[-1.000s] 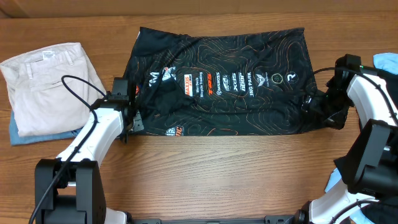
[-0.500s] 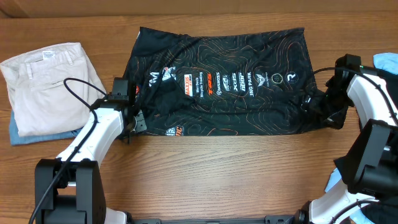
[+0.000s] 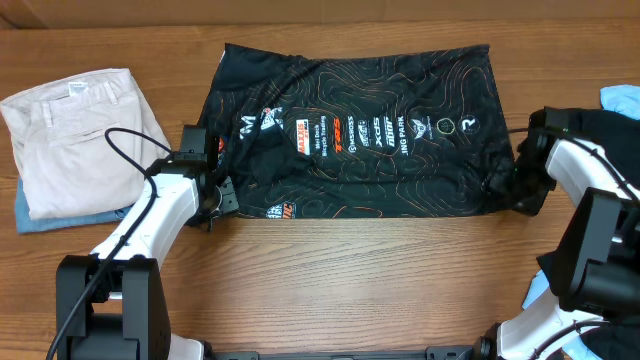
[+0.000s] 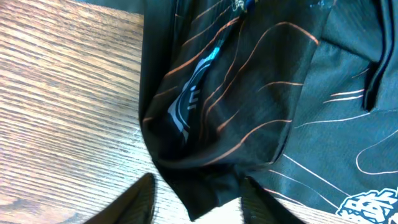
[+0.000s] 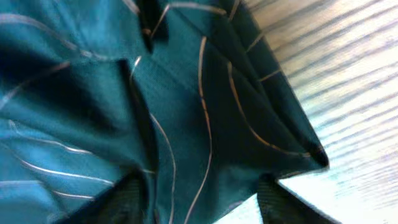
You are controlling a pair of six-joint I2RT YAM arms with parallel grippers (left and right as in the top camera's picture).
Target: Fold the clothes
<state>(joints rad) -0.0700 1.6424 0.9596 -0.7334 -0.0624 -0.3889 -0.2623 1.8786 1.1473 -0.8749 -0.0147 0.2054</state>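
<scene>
Sports top (image 3: 360,130), black with orange contour lines, spread flat mid wooden table (image 3: 350,285). Folded beige trousers (image 3: 75,130) far left. Left gripper (image 4: 198,186) half open, top's lower-left corner loose between fingers. Right gripper (image 5: 200,183) half open, straddling lower-right corner.

The sports top (image 3: 360,130) reads "ING PARK"; another logo reads "MAXXIS".

The wooden table (image 3: 350,280) carries the black top (image 3: 380,150), laid flat. Left of the top, a blue cloth (image 3: 40,222) lies under folded beige trousers (image 3: 70,130). Right of the top lies a second blue cloth (image 3: 620,97).
</scene>
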